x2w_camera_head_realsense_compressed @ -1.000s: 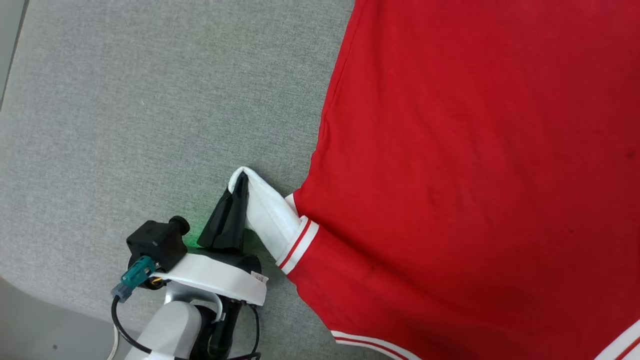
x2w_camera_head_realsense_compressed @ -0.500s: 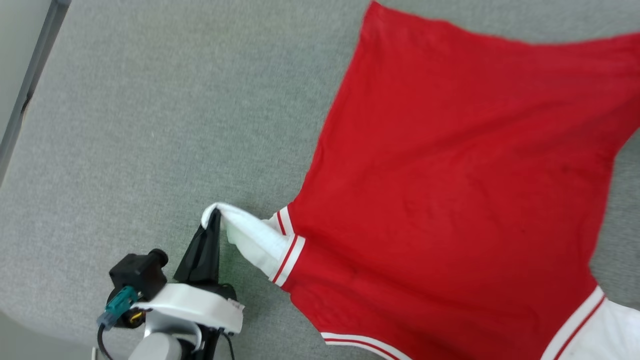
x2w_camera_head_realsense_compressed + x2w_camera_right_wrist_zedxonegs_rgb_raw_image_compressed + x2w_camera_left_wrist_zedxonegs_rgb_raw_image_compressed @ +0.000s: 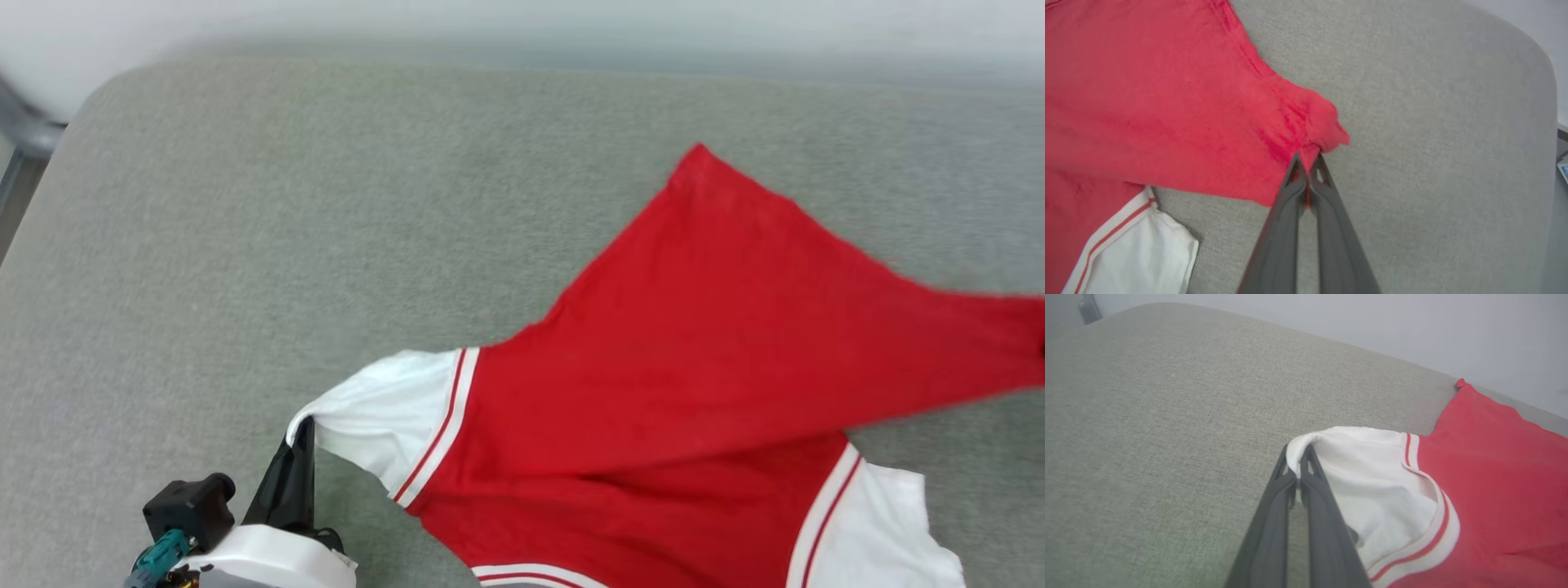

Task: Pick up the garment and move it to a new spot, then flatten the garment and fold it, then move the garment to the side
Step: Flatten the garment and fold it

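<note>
Two pincers have hold of the garment, one at each end, over a grey fabric-covered surface.

At the lower left of the head view, the left pincer rises from its white wrist housing, with a black camera block and a teal connector just beside it. Its two dark fingers are pressed together on the cuff of the left white sleeve. The left wrist view shows this close up: the left pincer has its tips closed on a fold of the white sleeve, which bulges to the right of them. Bare surface lies to its left.

Right of the sleeve runs a red-and-white striped band, and then the red body of the jersey-style shirt, plain red on the side that shows. One hem corner points toward the far edge of the surface. From the middle, a red flap stretches to the right edge of the head view, and below it lies the other white sleeve with its own striped band.

In the right wrist view, the right pincer is clamped tight on a bunched red edge of the garment, with cloth puckered around the tips. The second white sleeve lies at the lower left of that view, and the grey surface lies to the right.
</note>
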